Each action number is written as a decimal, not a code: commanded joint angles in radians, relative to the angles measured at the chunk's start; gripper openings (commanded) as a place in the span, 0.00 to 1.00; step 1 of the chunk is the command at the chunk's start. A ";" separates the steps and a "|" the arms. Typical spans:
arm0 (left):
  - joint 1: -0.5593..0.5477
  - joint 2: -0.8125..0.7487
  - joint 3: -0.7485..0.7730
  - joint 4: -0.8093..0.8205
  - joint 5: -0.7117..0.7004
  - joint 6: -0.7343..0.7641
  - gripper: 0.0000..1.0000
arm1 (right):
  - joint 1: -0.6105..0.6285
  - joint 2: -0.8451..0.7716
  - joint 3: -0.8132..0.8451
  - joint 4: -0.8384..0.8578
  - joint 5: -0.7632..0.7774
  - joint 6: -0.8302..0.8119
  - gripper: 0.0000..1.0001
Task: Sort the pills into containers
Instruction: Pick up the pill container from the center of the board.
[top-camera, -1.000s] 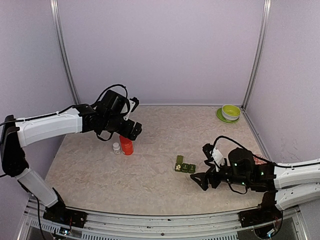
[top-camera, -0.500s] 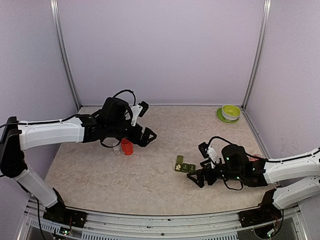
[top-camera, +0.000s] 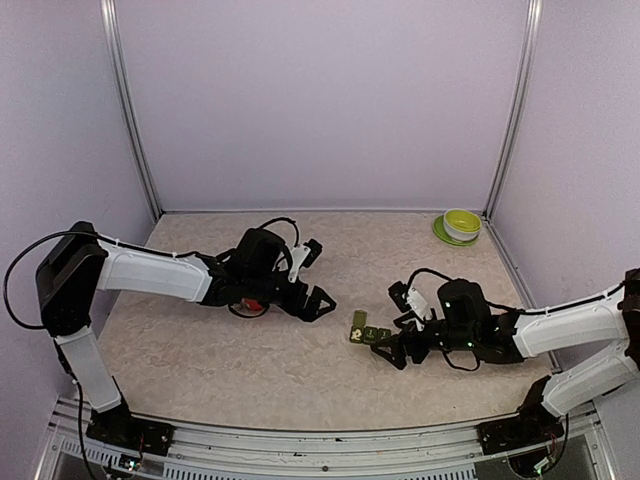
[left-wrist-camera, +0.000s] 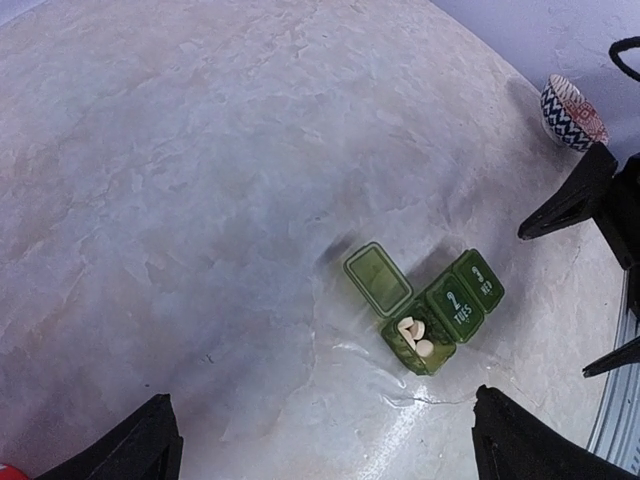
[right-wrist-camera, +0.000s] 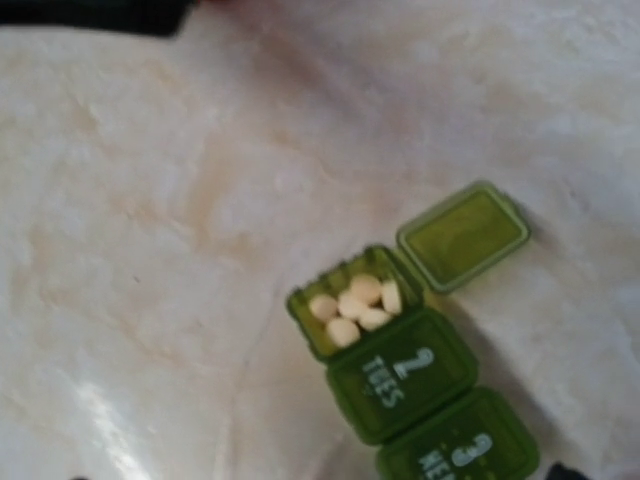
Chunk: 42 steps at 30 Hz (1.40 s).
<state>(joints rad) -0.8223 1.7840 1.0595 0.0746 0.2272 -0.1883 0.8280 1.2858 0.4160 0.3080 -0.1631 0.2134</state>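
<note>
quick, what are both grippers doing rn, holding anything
left gripper: open, holding nothing
right gripper: open, holding nothing, near the containers

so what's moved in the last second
The left hand swung right toward the containers, and the right hand slid left, up close to them. Both hands are open and nothing was gripped. The containers and the green bowl stayed put.

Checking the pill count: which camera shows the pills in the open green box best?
Right wrist: the pills appear close up, each one separable, though slightly blurred. Left wrist shows the same pills smaller, as a pale cluster. Top external shows only the containers as a tiny green strip; pills indistinguishable.
</note>
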 joint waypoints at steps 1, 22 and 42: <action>0.000 0.010 -0.038 0.105 0.048 -0.010 0.99 | -0.021 0.066 0.036 0.025 0.006 -0.081 0.97; 0.021 0.062 -0.101 0.220 0.196 -0.105 0.99 | -0.135 0.231 0.104 0.035 -0.224 -0.243 0.89; 0.037 0.112 -0.095 0.259 0.303 -0.175 0.99 | -0.132 0.387 0.164 0.016 -0.172 -0.336 0.79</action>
<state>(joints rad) -0.7914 1.8771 0.9672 0.2993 0.4969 -0.3534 0.6952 1.6344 0.5426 0.3321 -0.3401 -0.1047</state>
